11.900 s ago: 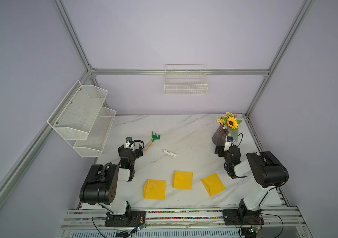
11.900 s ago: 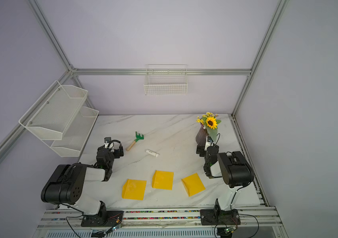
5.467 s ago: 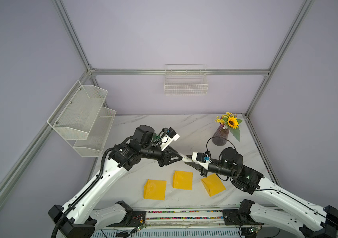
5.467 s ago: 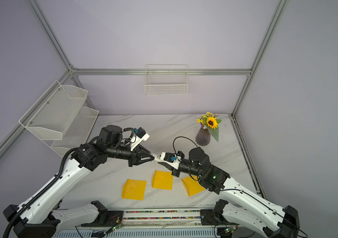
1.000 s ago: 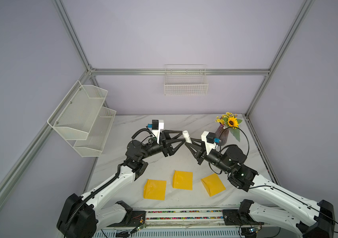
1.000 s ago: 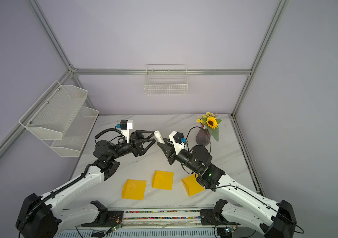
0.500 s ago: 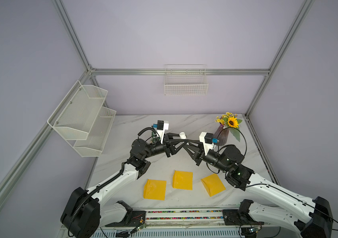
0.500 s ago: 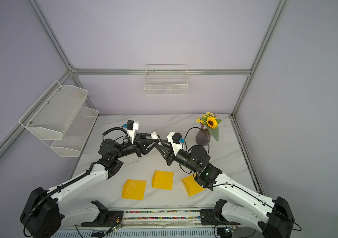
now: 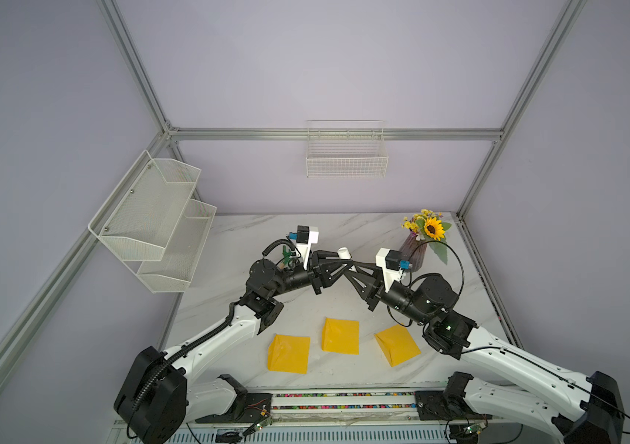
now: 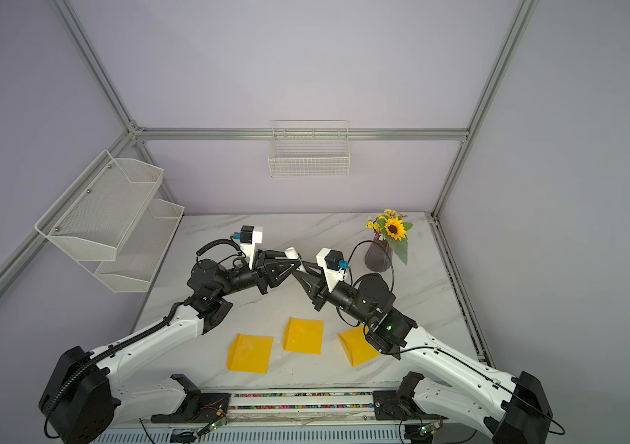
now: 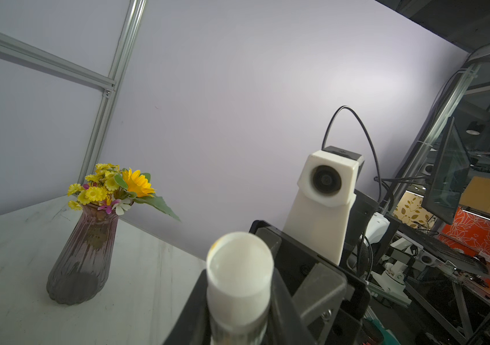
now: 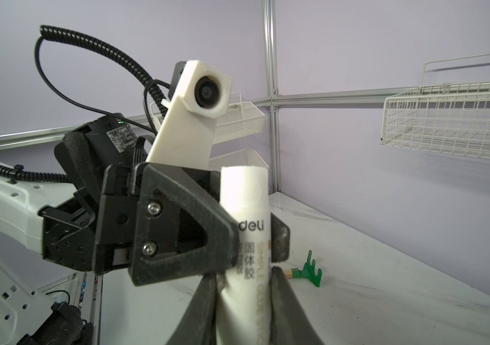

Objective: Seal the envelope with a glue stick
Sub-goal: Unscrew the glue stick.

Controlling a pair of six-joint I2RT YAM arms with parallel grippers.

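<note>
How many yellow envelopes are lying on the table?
3. They lie flat in a row near the front edge of the table: the left envelope, the middle envelope and the right envelope. None seems hidden.

Purple ribbed vase (image 9: 413,254) of artificial flowers (image 9: 431,228) is stood at the marble table's (image 9: 252,230) far right corner, green toy rake (image 12: 309,270) is laid on it, wire basket (image 9: 346,161) and two-tier mesh shelf (image 9: 152,223) are mounted on walls.

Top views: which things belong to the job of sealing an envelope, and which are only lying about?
For the job: glue stick, three yellow envelopes.
Lying about: flower vase, green toy rake, wire basket, mesh rack.
</note>
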